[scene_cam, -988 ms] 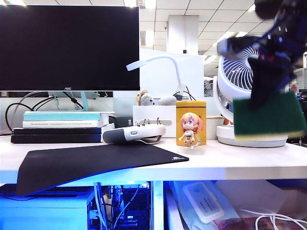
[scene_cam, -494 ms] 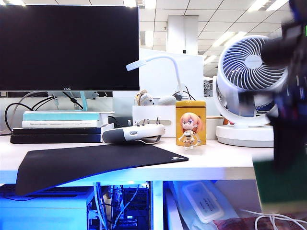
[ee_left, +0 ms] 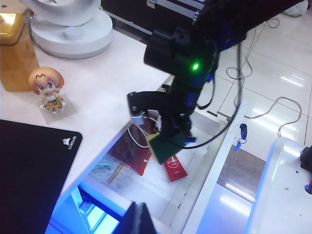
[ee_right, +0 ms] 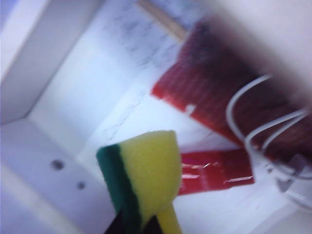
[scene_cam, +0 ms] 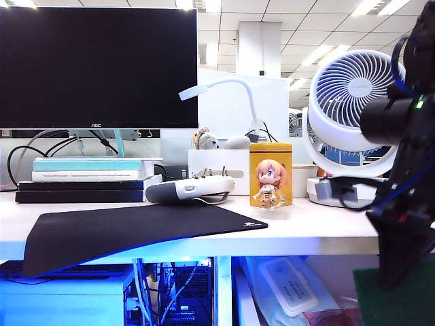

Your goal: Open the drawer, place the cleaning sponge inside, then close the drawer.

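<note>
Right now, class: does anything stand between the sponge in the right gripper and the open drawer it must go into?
Nothing visible does. The right gripper holds the cleaning sponge above the open drawer. Red packets and a white cable lie on the drawer floor; bare floor shows beside them.

Cleaning sponge hangs above the open drawer.

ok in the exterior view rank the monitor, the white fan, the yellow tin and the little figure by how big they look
1. monitor, largest by far
2. white fan, partly hidden by the right arm
3. yellow tin
4. little figure, smallest; it stands just in front of the tin, so nearness does not change the order
</note>
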`<state>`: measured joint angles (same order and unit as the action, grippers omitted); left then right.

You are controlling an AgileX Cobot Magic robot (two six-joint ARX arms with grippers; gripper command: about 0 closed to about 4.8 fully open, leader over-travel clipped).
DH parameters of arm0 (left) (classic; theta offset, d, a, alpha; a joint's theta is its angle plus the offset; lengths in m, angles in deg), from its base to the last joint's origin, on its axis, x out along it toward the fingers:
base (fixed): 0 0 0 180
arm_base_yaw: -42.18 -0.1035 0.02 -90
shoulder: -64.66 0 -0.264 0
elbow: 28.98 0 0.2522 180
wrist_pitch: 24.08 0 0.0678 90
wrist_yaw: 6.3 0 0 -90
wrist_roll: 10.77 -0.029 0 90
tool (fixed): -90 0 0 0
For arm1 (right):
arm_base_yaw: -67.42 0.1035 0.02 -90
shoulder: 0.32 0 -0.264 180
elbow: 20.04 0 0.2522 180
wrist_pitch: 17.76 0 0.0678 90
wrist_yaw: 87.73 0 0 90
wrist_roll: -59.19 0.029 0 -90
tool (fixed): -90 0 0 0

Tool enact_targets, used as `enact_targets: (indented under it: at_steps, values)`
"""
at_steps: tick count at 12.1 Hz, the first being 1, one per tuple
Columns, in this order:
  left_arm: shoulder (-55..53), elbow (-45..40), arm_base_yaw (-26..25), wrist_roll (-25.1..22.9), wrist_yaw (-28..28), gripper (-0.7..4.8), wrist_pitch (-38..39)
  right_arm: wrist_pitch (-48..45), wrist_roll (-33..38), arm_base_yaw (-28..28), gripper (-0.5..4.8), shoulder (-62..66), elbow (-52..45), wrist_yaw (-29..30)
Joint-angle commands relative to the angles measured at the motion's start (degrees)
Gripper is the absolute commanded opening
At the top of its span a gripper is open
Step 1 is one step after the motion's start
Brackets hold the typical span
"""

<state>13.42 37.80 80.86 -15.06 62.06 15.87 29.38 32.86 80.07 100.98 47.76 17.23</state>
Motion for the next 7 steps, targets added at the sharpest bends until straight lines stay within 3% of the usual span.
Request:
enact_targets:
  at_steps: [1,2,4,5,6,7]
  values:
    - [0.1,0.3,0.0,0.0,-0.1,-0.06,-0.5,-1.8,1.5,0.1,4.05,0.5,0.3,-1.3]
    - [0.1,0.3,0.0,0.0,0.0,-0.06,-0.5,-0.9,3.0,0.1,4.79,0.5,0.9,-1.3]
    - [0.1,0.3,0.0,0.0,0.0,-0.06,-0.5,1.5,4.1,0.1,4.79,0.5,3.1,-1.3]
    - [0.1,0.3,0.0,0.0,0.0,-0.06,-0.5,3.0,4.3,0.1,4.19,0.4,3.6,-1.2]
    - [0.1,0.3,0.0,0.0,0.0,-0.06,-0.5,6.8,4.3,0.1,1.68,0.4,4.4,-0.8]
    - [0.1,0.3,0.0,0.0,0.0,-0.06,-0.5,10.2,4.3,0.1,-0.04,0.4,4.8,-0.7]
